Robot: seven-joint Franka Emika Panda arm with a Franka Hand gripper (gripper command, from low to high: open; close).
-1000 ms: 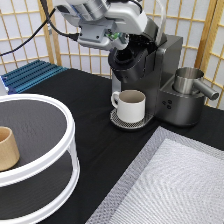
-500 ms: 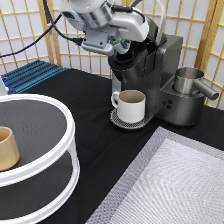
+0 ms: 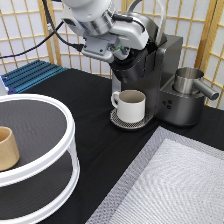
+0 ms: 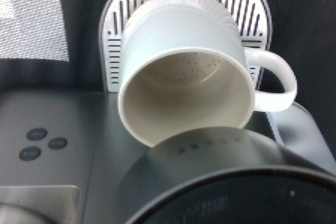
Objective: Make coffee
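Coffee pod nowhere visible: likely hidden under the hand. Mug (image 3: 131, 105) set on drip tray (image 3: 120, 122) beneath the brewer's spout. Gripper (image 3: 131, 56) pressed at the brewer's head; opening impossible to tell. Judged step: setting the pod into the brewer's open holder, calling for careful alignment.

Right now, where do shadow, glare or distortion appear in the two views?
Exterior view: even light, a sheen on the metal jug, the hand over the dark coffee machine; wrist view: the mug looks stretched, its inside partly shadowed.
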